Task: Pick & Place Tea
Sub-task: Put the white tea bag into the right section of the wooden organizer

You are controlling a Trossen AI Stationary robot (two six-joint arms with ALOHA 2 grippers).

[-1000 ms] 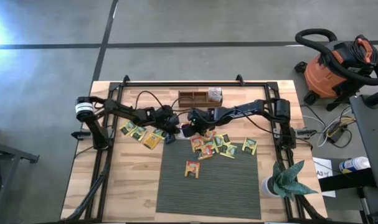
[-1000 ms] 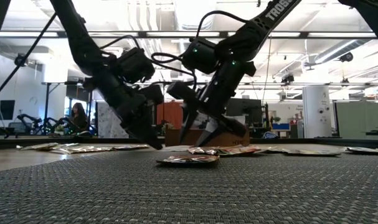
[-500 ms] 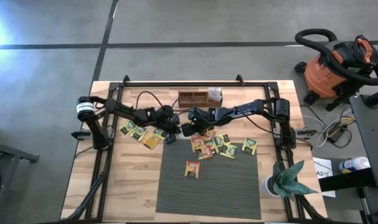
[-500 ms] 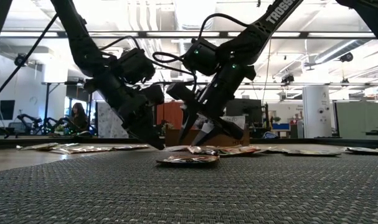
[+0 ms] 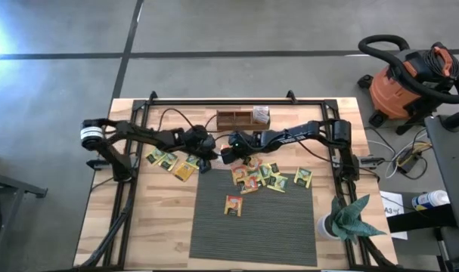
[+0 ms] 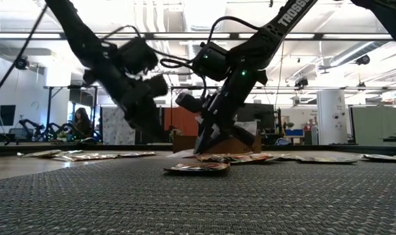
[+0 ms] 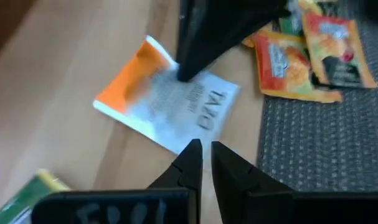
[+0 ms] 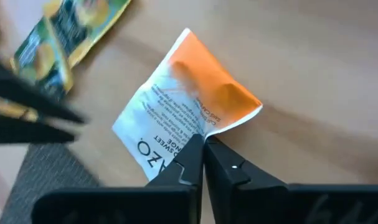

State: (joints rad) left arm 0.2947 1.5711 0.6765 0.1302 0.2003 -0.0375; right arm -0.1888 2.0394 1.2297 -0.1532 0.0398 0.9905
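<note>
Your right gripper (image 8: 203, 146) has just snapped shut: a second ago its fingers stood wide over the sachets, now they meet with no gap on the edge of the white-and-orange sachet (image 8: 185, 102). In the right wrist view the foil edge sits right at the fingertips and the sachet is lifted and creased there, so it reads as a pinch on that edge. The sachet rests on bare wood just off the far-left corner of the grey mat (image 5: 255, 234).

Your left gripper (image 7: 206, 155) has risen a little from the table since then. Its fingers are nearly closed, a thin slit between them, holding nothing. It hangs just above the same sachet.

My read: the grasp step is done, the lift comes next. It's only an edge hold, so the sachet could slip or peel out on the rise; go up slow. The left arm is close, so watch clearance.

The rest of the tea is unplaced: a cluster (image 5: 263, 177) on the mat's far edge, one alone (image 5: 233, 204) mid-mat, a few (image 5: 170, 162) on the wood to the left. The wooden tray (image 5: 243, 117) sits at the table's far edge.
</note>
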